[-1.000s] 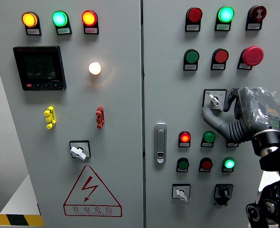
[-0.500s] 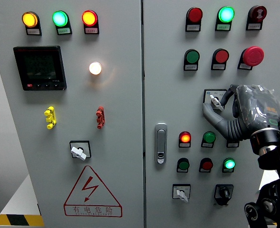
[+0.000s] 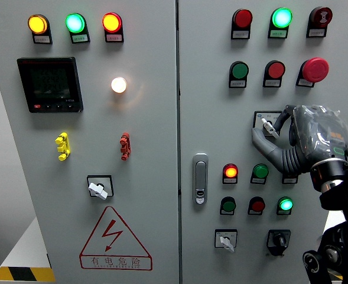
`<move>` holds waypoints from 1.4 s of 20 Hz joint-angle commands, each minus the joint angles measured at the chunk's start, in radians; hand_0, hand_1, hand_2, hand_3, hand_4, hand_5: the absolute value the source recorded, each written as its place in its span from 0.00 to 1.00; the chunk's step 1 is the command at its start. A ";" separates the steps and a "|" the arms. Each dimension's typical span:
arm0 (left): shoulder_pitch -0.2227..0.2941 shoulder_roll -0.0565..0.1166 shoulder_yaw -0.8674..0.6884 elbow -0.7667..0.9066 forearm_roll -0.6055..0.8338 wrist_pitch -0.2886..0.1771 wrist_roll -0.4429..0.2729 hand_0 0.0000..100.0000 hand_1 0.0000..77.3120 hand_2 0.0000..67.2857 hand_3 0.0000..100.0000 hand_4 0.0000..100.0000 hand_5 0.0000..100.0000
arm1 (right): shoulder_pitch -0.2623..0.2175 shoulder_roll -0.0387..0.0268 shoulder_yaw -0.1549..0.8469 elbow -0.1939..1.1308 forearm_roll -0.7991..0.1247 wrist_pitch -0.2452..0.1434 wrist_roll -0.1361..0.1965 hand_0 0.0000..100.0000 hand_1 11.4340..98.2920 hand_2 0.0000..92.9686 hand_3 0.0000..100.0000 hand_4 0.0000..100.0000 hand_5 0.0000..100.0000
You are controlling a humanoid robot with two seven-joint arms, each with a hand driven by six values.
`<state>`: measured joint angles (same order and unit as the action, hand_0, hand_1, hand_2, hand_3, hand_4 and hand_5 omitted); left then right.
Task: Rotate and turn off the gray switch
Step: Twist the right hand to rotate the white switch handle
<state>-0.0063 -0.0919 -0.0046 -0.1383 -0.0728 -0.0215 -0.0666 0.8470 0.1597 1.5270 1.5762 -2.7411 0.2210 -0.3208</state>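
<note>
Right hand (image 3: 306,139) at the panel's right, fingers pinching the gray switch (image 3: 267,125), knob tilted up-left

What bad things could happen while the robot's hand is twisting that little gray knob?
The right hand grips the gray switch by only a small lever, so its fingers might slip off before it turns fully. The big red mushroom button sits just above the hand, and the lit red button and green button lie just below, so a stray knuckle or thumb could press one.
</note>
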 commanded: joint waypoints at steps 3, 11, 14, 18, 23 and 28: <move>0.000 0.000 0.000 0.000 -0.001 0.000 -0.001 0.00 0.00 0.19 0.18 0.09 0.12 | 0.001 -0.0001 -0.001 -0.002 0.000 0.000 0.000 0.47 0.28 0.75 1.00 0.92 1.00; -0.001 0.000 0.000 0.000 -0.001 0.000 -0.001 0.00 0.00 0.19 0.18 0.09 0.12 | 0.001 -0.0001 -0.001 -0.002 0.001 0.000 0.000 0.60 0.26 0.78 1.00 0.92 1.00; 0.000 0.000 0.000 0.000 -0.001 0.000 0.001 0.00 0.00 0.19 0.18 0.09 0.12 | 0.001 -0.0001 -0.002 -0.002 0.001 0.000 0.000 0.62 0.27 0.79 1.00 0.92 1.00; 0.000 0.000 0.000 0.000 0.001 0.000 0.001 0.00 0.00 0.19 0.18 0.09 0.12 | 0.003 -0.0001 -0.002 -0.002 0.000 0.000 0.000 0.65 0.27 0.80 1.00 0.93 1.00; 0.000 0.000 0.000 0.000 -0.001 0.000 -0.001 0.00 0.00 0.19 0.18 0.09 0.12 | 0.003 -0.0001 -0.002 -0.002 0.001 0.000 0.000 0.69 0.29 0.83 1.00 0.93 1.00; 0.000 0.000 0.000 0.000 -0.001 0.000 0.001 0.00 0.00 0.19 0.18 0.09 0.12 | 0.003 -0.0001 -0.002 -0.002 0.001 0.000 0.000 0.72 0.29 0.84 1.00 0.94 1.00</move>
<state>-0.0061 -0.0921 -0.0046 -0.1381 -0.0730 -0.0215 -0.0671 0.8498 0.1596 1.5243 1.5738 -2.7399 0.2208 -0.3205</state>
